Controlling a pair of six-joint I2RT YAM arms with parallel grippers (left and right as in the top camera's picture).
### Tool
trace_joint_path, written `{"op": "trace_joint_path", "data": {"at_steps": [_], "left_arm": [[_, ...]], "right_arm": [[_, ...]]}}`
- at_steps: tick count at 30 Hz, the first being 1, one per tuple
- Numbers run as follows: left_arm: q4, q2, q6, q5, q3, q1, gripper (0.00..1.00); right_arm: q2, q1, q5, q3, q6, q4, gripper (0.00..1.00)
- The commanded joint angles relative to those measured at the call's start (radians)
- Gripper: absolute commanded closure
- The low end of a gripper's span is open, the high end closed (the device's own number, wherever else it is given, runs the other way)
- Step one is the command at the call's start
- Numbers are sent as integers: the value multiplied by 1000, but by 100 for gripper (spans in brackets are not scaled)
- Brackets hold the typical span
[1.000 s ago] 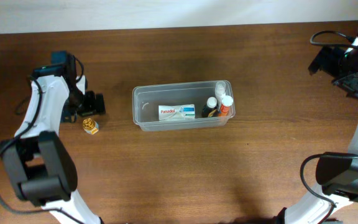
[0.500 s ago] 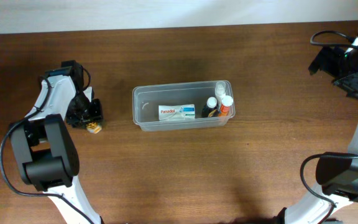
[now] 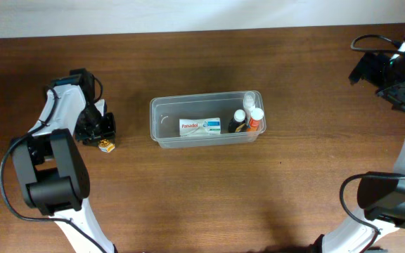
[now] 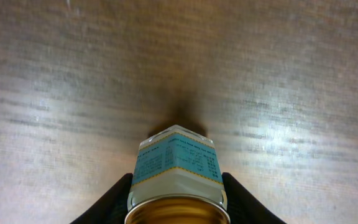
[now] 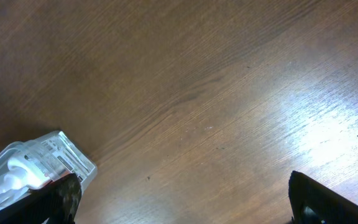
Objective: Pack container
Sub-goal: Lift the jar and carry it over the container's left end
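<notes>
Mid-frame in the overhead view, on the wooden table: the container. Holds a white Panadol box lying flat near its middle and, at its right end, small bottles standing close together.

Left of it and well apart: the left gripper, pointing down over a small jar with a gold lid. At bottom centre of the left wrist view, black fingers against both sides of the upright jar, pinching it, its pale blue label facing up the frame.

At the upper right of the overhead frame, far from the container: the right gripper. Spread wide in the right wrist view, holding nothing. At lower left there, the end of the clear container with the small bottles in it.
</notes>
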Motion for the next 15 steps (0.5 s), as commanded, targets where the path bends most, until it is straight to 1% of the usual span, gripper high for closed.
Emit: {"op": "trace_joint_path", "data": {"at_steps": [1, 7, 12, 15], "left_arm": [[-38, 9, 1, 18, 85, 0, 63], [-177, 8, 6, 43, 235, -12, 62], [-271, 8, 19, 44, 373, -64, 62], [-303, 8, 79, 87, 453, -115, 62]], "right_arm": [[2, -2, 9, 3, 8, 1, 2], [2, -2, 9, 3, 8, 1, 2], [2, -2, 9, 3, 8, 1, 2], [2, -2, 9, 3, 8, 1, 2]]}}
